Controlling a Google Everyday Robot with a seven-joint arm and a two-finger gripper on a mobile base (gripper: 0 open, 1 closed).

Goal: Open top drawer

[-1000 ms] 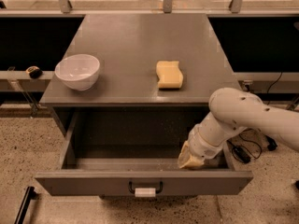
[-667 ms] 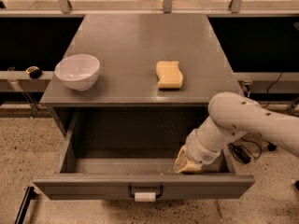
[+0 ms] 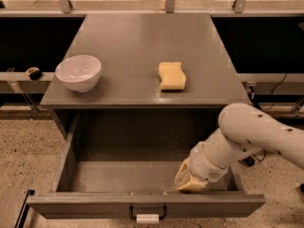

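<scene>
Claw (image 3: 190, 182) sits low inside the top drawer (image 3: 118, 175), at its front right corner and close behind the front panel. It is clenched. It seems to push on the panel from inside and does not hold the black handle (image 3: 147, 213), which is just in front of it and to its left.

The drawer is already pulled far out, so the task looks almost finished. I think the danger now is to pull too much. The drawer can hit its stop with a jolt, or the claw can slide up over the panel edge and lose contact. The arm is also close to the right drawer wall and could scrape it.

A small white tag (image 3: 147, 218) hangs on the handle, but no writing on it can be read.

Farther behind the claw, on the table (image 3: 142, 32), a yellow sponge (image 3: 172, 75) lies, and a white bowl (image 3: 78, 72) stands far to the left. A jolt may shake them. Neither shows a brand.
</scene>
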